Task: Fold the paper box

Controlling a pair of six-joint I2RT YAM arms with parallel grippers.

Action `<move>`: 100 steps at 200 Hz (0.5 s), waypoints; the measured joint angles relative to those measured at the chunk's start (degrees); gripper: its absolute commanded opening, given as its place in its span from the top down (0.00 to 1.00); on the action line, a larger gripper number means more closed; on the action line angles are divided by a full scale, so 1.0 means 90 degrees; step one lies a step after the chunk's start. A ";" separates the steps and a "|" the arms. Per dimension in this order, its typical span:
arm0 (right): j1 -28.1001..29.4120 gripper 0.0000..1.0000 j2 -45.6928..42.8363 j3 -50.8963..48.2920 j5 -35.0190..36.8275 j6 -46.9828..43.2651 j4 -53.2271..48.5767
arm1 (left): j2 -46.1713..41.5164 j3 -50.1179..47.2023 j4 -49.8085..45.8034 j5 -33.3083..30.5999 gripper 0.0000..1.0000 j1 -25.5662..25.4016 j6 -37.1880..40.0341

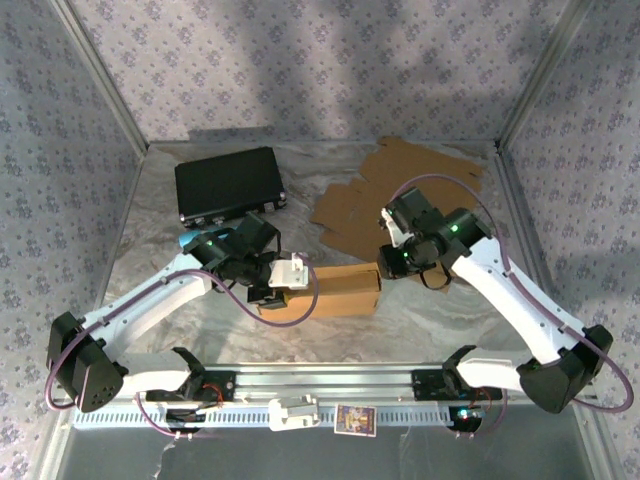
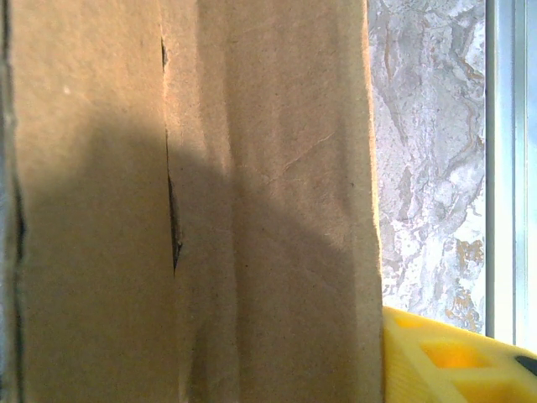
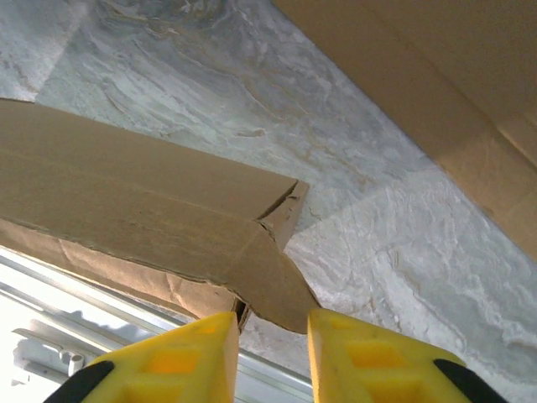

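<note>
One paper box (image 1: 335, 292) touches left hand (image 1: 290, 274).

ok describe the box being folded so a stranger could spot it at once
Start at the middle of the silvery table. The paper box lies there, a long brown cardboard block. The cardboard sheets behind it lie flat, and the case is black.

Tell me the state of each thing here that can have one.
paper box: partly folded, lying on its side, end flap loose
left gripper: at the box's left end, open or shut unclear
right gripper: open, flap tip at its gap
black case: closed
cardboard blanks: unfolded, lying flat
</note>
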 measured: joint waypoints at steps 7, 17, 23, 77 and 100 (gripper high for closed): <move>-0.0012 0.69 -0.0029 -0.0041 -0.0044 -0.0083 0.0061 | 0.0000 0.0000 0.0000 0.0000 0.46 0.0000 0.0000; -0.0041 0.69 -0.0078 -0.0146 -0.0117 -0.0238 0.0158 | 0.0000 0.0000 0.0000 0.0000 0.46 0.0000 0.0000; -0.0066 0.69 -0.0107 -0.0219 -0.0160 -0.0325 0.0206 | 0.0000 0.0000 0.0000 0.0000 0.46 0.0000 0.0000; -0.0347 0.72 -0.0556 -0.0865 -0.0328 -0.1032 0.0493 | 0.0000 -0.0005 0.0002 0.0002 0.46 0.0000 0.0000; -0.0459 0.74 -0.0566 -0.0952 -0.0352 -0.1217 0.0597 | 0.0000 -0.0005 0.0000 0.0005 0.46 0.0000 0.0000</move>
